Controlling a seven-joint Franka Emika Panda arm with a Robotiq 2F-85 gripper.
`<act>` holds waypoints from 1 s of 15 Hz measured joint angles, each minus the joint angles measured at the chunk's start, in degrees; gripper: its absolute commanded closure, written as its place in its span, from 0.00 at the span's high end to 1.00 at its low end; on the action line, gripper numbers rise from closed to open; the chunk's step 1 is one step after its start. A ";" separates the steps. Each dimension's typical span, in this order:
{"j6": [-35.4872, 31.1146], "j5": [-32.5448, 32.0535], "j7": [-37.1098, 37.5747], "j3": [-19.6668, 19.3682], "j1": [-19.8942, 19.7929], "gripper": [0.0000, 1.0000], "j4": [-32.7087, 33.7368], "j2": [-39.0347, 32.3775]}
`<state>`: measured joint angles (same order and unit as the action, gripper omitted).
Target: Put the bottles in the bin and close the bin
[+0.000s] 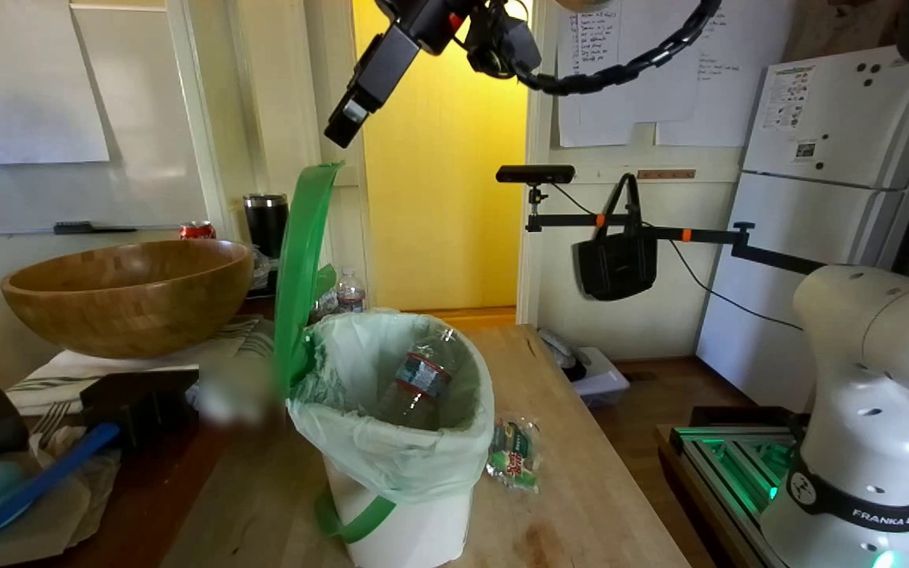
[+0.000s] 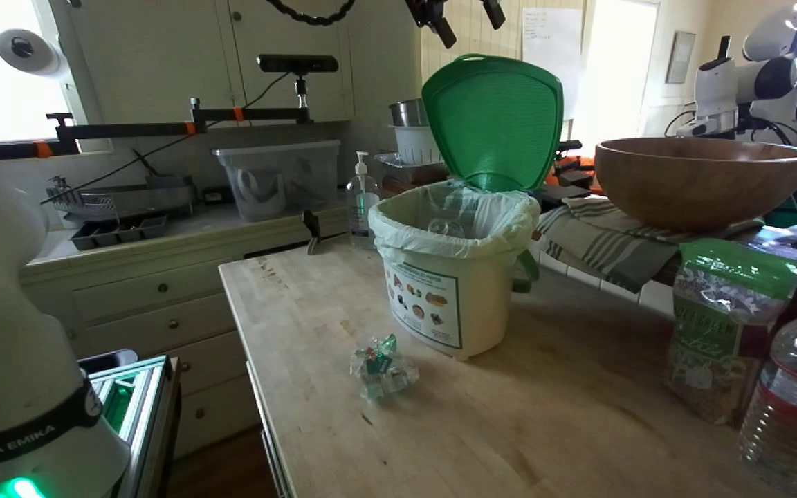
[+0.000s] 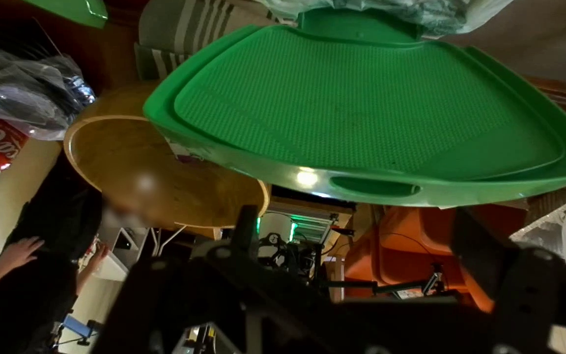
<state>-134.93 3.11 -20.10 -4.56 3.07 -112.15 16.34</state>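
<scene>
The bin point(image 1: 411, 513) stands on the wooden table, lined with a pale bag; it also shows in an exterior view point(image 2: 440, 304). Its green lid point(image 1: 301, 268) stands upright and open in both exterior views point(image 2: 495, 124) and fills the upper wrist view point(image 3: 361, 108). A clear bottle point(image 1: 423, 375) with a label band lies tilted inside the bin. A bottle stands upright beyond the bin point(image 1: 350, 293), and one shows at the right edge of an exterior view point(image 2: 793, 401). My gripper point(image 2: 472, 29) is open and empty, a little above the lid's top edge point(image 1: 342, 130), its fingers spread point(image 3: 356, 221).
A wooden bowl point(image 2: 703, 183) sits on a striped towel behind the lid. A crumpled wrapper point(image 2: 381, 370) lies beside the bin. A green-topped food bag point(image 2: 724, 325) stands near the bottle. A soap dispenser point(image 2: 362, 197) stands at the table's far end.
</scene>
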 measured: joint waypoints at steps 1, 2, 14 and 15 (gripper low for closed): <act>0.02 0.52 -0.40 -0.01 0.16 1.00 0.67 -0.67; 0.03 0.81 -0.62 -0.01 0.28 1.00 1.30 -1.39; 3.61 1.69 -1.23 0.44 0.39 1.00 8.30 -8.84; 4.22 1.95 -1.23 0.45 0.33 1.00 8.84 -9.19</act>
<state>-130.71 5.06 -21.33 -4.11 3.40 -103.30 7.16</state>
